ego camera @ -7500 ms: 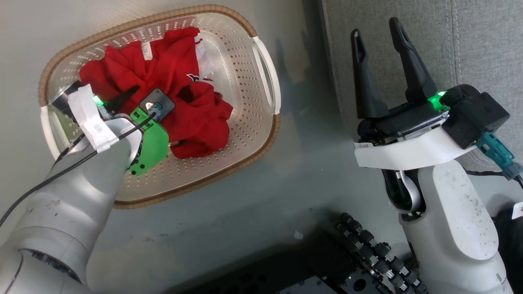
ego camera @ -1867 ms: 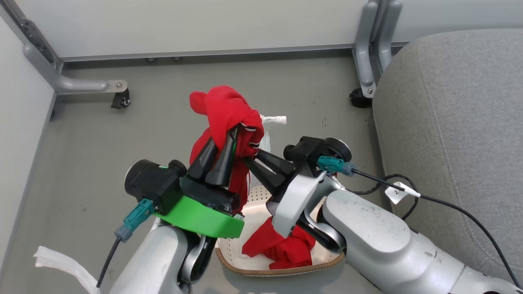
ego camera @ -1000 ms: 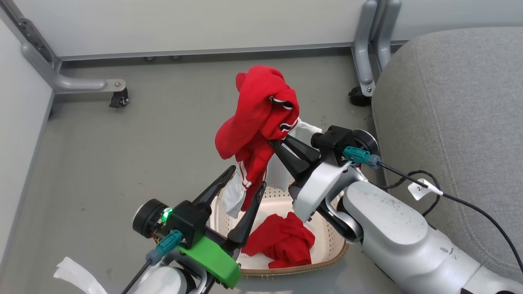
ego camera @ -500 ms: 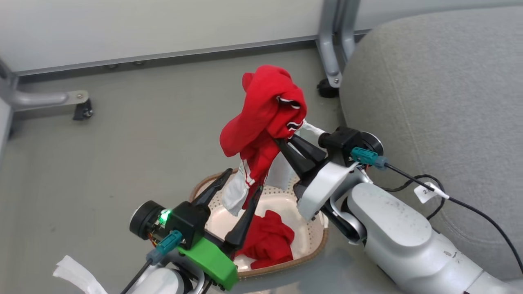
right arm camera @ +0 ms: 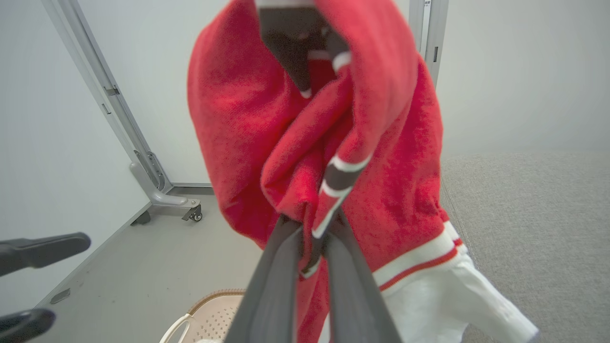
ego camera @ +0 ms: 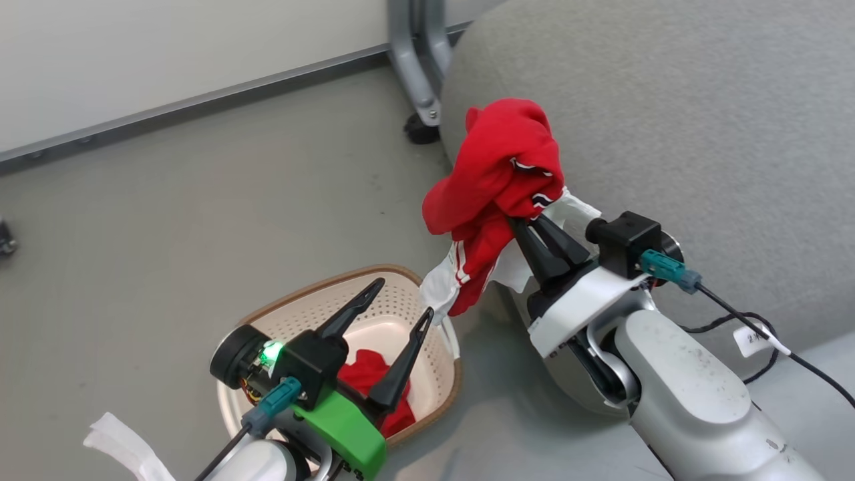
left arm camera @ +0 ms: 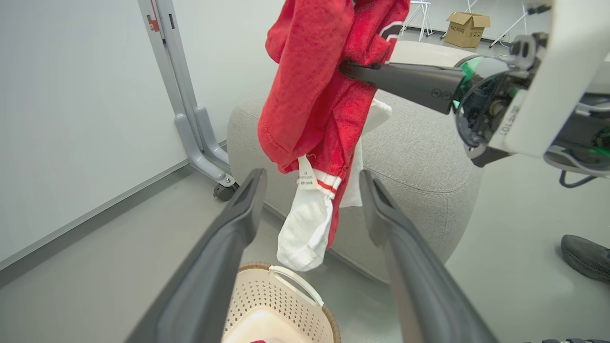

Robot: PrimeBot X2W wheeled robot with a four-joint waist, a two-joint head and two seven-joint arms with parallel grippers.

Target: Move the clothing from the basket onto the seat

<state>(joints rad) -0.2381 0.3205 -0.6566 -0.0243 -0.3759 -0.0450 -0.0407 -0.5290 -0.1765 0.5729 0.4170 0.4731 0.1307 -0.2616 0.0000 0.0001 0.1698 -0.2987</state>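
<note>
My right gripper [ego camera: 524, 224] is shut on a bunched red garment with white panels and striped trim [ego camera: 497, 167], held in the air at the near edge of the grey seat [ego camera: 668, 100]. In the right wrist view the fingers [right arm camera: 286, 267] pinch the cloth [right arm camera: 381, 166] tightly. The cream basket [ego camera: 314, 310] sits on the floor below and to the left, with another red garment [ego camera: 364, 374] inside. Over the basket my left gripper [ego camera: 401, 298] stands open and holds nothing. In its wrist view the white sleeve [left arm camera: 305, 228] hangs beyond its fingers [left arm camera: 238, 214].
A grey metal frame leg with a caster [ego camera: 417, 80] stands against the white wall beside the seat. A black cable with a tag [ego camera: 755, 337] trails from my right wrist. A dark shoe [left arm camera: 586, 252] rests on the floor by the seat.
The head camera has swung right. My right gripper has carried the red and white garment away from the basket to the seat's edge. The left gripper stays open over the basket.
</note>
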